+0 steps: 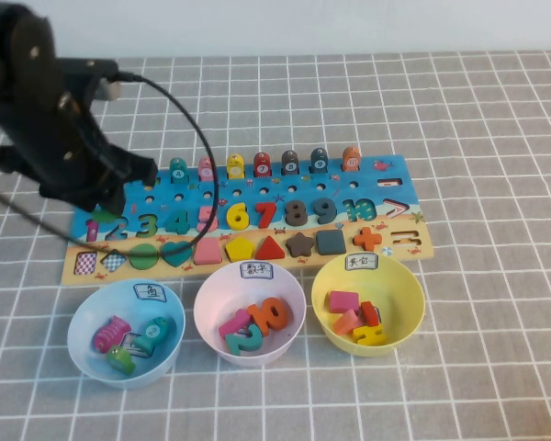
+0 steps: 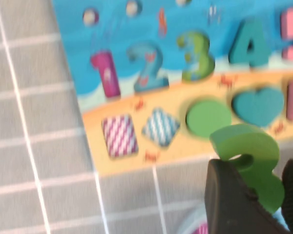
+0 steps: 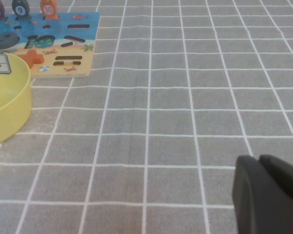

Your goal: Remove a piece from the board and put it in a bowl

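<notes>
Jaws of the left gripper (image 2: 256, 195) are clamped on the small chunky green number "3" puzzle piece (image 2: 251, 163), which hangs lifted clear of the long rectangular blue and sand-coloured puzzle board (image 2: 195, 105), above the board's near edge and the grey checked tablecloth (image 2: 34, 141). In the left wrist view the empty "3" recess (image 2: 198, 56) shows in the blue strip between the recess of the "2" (image 2: 146, 66) and the teal "4" (image 2: 249, 44), with the green round disc (image 2: 207, 117) in the sand-coloured row just behind the held piece. From the high view the left arm (image 1: 50, 119) covers the board's left end, and the gripper itself is visible there. The pale pink round plastic bowl with a white label on its rim (image 1: 211, 299) sits in front of the board, between the light blue bowl (image 1: 87, 322) and the yellow bowl (image 1: 404, 280), and already holds a few coloured numbers. The right gripper (image 3: 266, 195) hangs low over bare cloth, well to the right of the yellow bowl; its dark fingers sit pressed together, holding nothing.
</notes>
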You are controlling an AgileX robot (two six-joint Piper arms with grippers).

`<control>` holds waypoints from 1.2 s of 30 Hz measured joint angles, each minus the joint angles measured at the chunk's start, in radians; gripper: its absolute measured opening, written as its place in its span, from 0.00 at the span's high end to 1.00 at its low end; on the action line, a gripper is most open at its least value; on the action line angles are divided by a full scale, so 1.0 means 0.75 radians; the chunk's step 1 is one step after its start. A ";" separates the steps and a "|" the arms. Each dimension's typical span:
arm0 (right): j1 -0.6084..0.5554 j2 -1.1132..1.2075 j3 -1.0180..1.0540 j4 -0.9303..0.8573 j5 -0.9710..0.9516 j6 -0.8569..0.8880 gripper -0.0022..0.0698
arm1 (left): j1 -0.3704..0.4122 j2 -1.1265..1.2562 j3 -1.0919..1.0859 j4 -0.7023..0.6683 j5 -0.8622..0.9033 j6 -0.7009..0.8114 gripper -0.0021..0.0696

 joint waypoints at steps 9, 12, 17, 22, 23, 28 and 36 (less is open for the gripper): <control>0.000 0.000 0.000 0.000 0.000 0.000 0.99 | -0.001 -0.415 0.474 -0.058 -0.206 0.025 0.71; 0.000 0.000 0.000 0.000 0.000 0.000 0.99 | -0.001 -0.543 0.618 -0.084 -0.255 0.058 0.71; 0.000 0.000 0.000 0.000 0.000 0.000 0.99 | -0.001 -0.687 0.795 -0.142 -0.345 0.123 0.71; 0.000 0.000 0.000 0.000 0.000 0.000 0.99 | -0.001 -0.747 0.925 -0.321 -0.438 0.320 0.71; 0.000 0.000 0.000 0.000 0.000 0.000 0.99 | -0.001 -0.749 0.951 -0.368 -0.469 0.372 0.71; 0.000 0.000 0.000 0.000 0.000 0.000 0.99 | -0.018 -0.749 1.020 -0.608 -0.598 0.707 0.71; 0.000 0.000 0.000 0.000 0.000 0.000 0.99 | -0.215 -0.652 1.025 -0.744 -0.727 1.011 0.71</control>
